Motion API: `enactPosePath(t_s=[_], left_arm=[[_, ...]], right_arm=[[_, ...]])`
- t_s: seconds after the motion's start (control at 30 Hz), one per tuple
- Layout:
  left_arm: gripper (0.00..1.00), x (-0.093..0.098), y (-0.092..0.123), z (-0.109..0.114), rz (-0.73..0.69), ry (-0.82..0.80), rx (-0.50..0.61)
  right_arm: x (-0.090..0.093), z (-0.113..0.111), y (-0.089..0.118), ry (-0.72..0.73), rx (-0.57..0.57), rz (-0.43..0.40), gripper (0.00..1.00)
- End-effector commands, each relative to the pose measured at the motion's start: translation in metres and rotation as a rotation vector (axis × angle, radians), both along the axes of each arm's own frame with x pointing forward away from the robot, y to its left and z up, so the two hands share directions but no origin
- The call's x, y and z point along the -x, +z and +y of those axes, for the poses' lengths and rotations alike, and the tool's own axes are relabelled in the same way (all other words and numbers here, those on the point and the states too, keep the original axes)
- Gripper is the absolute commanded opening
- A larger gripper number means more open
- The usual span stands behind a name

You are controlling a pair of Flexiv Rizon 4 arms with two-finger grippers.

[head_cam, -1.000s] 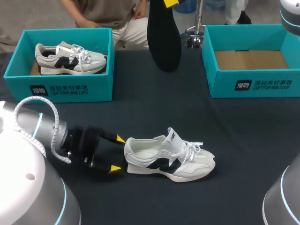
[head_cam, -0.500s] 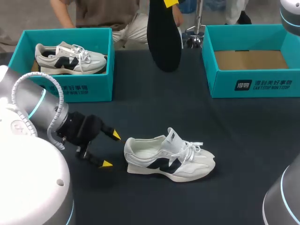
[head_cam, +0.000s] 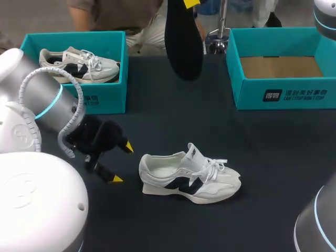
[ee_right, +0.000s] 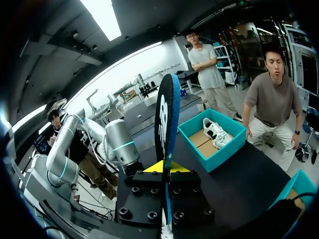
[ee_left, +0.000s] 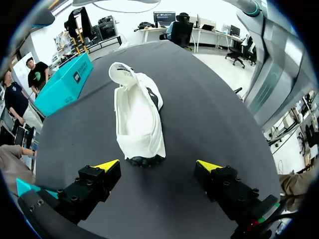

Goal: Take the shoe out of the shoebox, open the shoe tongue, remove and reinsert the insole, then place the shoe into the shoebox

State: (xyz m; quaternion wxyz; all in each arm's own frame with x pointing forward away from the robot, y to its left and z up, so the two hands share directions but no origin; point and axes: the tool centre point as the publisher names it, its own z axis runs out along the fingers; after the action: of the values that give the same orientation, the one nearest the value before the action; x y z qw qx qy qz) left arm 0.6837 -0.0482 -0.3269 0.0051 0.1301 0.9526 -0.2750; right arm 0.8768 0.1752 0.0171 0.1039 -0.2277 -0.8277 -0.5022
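- The dark table (head_cam: 173, 121) carries two teal boxes. The left shoebox (head_cam: 73, 100) has a second sneaker (head_cam: 79, 64) in it, and the right shoebox (head_cam: 286, 97) shows only its cardboard floor.
- The white sneaker (head_cam: 189, 178) stands on its sole near the front middle of the table. Its long axis runs across the table, heel toward my left arm and toe toward the right, with the tongue pulled up.
- The black insole (head_cam: 182, 42) hangs upright over the table's far side, well apart from the sneaker.
- The right gripper (ee_right: 164, 169) appears clamped on the insole, though only one yellow tip shows.
- The left gripper (head_cam: 120, 163) is spread wide and holds nothing. It is near the heel without touching it, and in its wrist view the heel (ee_left: 144, 159) lies straight ahead.
- Reinsertion likely turns on lining the insole up heel-to-toe with the sneaker, and the left gripper is the nearer one to steady the heel.
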Motion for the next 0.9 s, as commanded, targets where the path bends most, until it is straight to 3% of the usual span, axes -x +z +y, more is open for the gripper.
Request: enactPosePath(t_s=[0.03, 0.3, 0.9], left_arm=[[1.0, -0.0024, 0.0064, -0.0027, -0.018, -0.012, -0.127], [1.0, -0.0101, 0.0099, -0.0042, -0.056, -0.009, -0.173], [1.0, -0.0104, 0.0104, -0.0057, -0.047, 0.009, -0.147]], right_arm=[[0.0002, 0.0007, 0.0, -0.002, 0.002, 0.001, 0.0], [0.0002, 0.0007, 0.0, -0.002, 0.002, 0.001, 0.0], [0.0002, 0.0002, 0.001, -0.003, 0.002, -0.001, 0.0]])
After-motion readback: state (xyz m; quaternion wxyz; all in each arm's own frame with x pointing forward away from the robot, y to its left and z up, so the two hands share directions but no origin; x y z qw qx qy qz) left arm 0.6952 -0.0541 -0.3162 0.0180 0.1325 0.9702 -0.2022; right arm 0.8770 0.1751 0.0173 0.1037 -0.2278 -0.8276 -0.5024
